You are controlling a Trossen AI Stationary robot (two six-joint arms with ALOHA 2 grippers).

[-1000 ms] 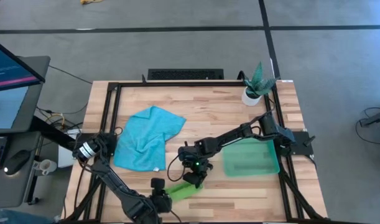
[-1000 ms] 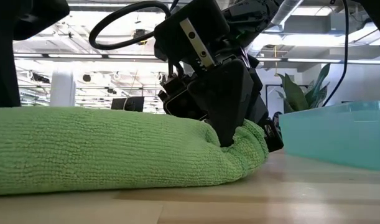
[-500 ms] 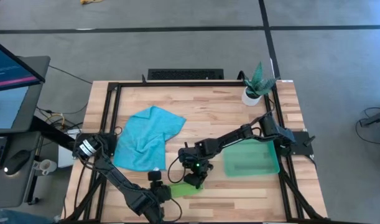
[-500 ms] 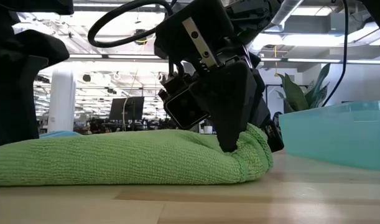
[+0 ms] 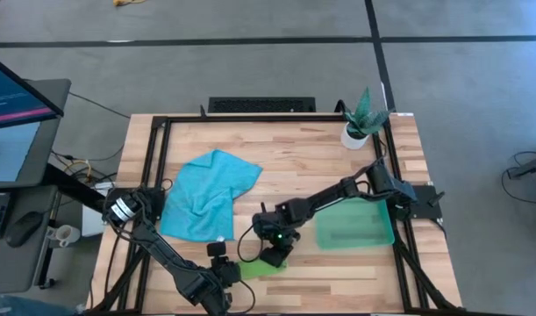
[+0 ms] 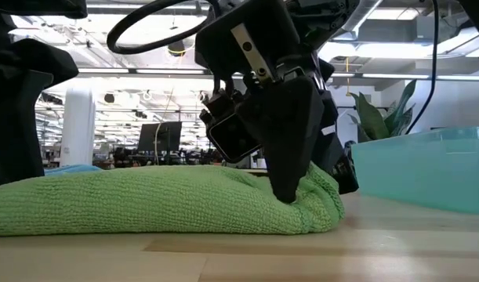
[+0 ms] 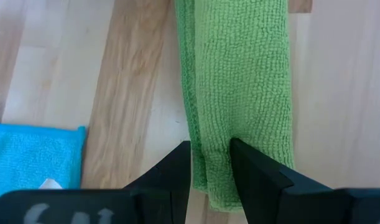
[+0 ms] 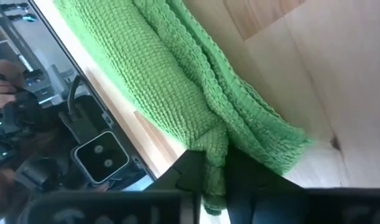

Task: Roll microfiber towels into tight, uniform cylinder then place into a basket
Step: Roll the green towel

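- The blue towel (image 5: 206, 195) lies spread on the table's (image 5: 285, 149) left half.
- The left gripper (image 7: 209, 163) pinches the left end of the green towel (image 5: 260, 267), rolled at the near edge.
- The right gripper (image 5: 275, 255) grips its right end.
- The basket (image 5: 355, 226) sits right of the roll.

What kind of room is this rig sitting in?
Most likely a big open lab or workshop hall: a bare grey floor around the table, a monitor at a side desk, and exposed ceiling ducts above more workstations behind.
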